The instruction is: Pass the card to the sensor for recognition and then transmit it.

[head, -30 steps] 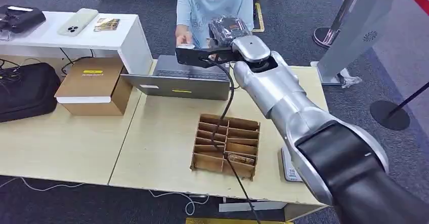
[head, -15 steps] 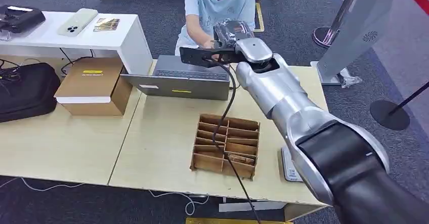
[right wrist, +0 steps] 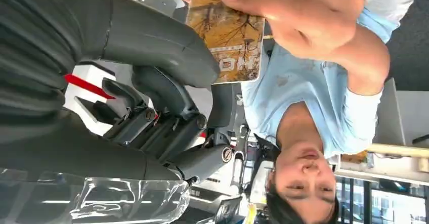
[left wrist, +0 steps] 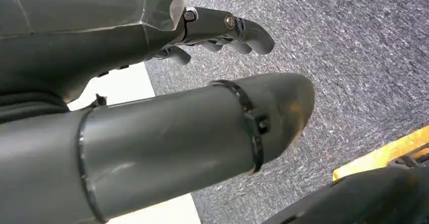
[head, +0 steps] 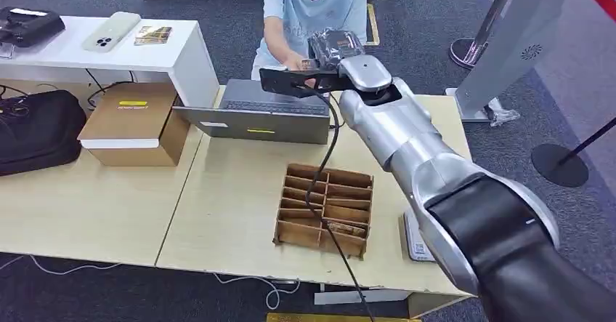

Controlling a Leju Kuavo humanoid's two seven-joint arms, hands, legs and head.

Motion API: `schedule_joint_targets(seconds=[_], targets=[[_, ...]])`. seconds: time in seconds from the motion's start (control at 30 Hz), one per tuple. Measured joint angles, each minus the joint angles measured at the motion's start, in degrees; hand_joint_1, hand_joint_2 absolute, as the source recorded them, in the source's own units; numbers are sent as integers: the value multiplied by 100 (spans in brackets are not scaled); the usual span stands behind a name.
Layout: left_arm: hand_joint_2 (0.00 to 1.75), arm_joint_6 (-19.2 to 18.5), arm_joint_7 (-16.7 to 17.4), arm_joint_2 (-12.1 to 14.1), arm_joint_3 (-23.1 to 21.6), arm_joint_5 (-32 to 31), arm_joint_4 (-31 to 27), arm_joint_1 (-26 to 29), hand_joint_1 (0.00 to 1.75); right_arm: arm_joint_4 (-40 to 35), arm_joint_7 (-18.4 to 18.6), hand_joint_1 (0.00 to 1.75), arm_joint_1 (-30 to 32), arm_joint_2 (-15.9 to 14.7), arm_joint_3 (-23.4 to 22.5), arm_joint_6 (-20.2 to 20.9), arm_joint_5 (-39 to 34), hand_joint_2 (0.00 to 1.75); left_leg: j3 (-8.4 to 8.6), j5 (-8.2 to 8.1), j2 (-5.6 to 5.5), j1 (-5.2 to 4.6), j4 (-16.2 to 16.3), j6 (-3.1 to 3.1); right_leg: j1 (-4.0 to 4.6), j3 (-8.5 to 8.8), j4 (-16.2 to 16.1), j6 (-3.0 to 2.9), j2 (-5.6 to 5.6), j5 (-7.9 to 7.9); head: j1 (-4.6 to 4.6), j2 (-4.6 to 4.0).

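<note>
**A:** While your right hand is stretched out over the far edge of the table, look at the wrist view: the thick thumb lies against one face of the card and the darker fingers sit apart from it on the other side. Whether they still pinch it, I cannot tell.

**B:** Where is the card, then?

**A:** At your thumb tip, and the person's hand has its fingers on the card's other end. You hold it out that far, I judge, so the person can reach it across the open laptop.

**B:** Which way does it point?

**A:** Its long axis seems to run from your thumb toward the person, printed face to the wrist camera. Its free end is the one being taken.

**B:** And the left hand?

**A:** Your left hand hangs over grey carpet, fingers slightly curled and apart, holding nothing.

**B:** What else is on the table?

**A:** Nearer you, the wooden divided organiser, and right of it a flat device, likely the sensor.
</note>
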Motion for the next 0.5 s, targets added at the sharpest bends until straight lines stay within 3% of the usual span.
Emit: schedule_joint_targets(seconds=[0.17,0.27,0.37,0.5], targets=[[0,13,-9,0,0,9,0,-8,0,0,96,0,9,-4,-96,-188,-101,175,0,0,0,0,0,0,0,-1,0,0,0,0,0,0],[0,11,-11,0,4,22,0,-14,0,-11,0,0,32,-20,-166,-619,-164,175,1,0,0,0,0,0,0,-1,0,0,1,0,0,0],[0,18,-11,0,4,37,0,-20,0,-79,-265,0,79,-52,-247,-1275,-353,175,0,0,0,0,0,0,0,-1,0,0,0,0,0,0],[0,77,-20,0,9,42,0,-19,0,-692,-1299,0,554,-66,-726,-2762,-1422,175,2,0,-1,1,0,0,1,1,-1,0,-2,-1,-2,0]])
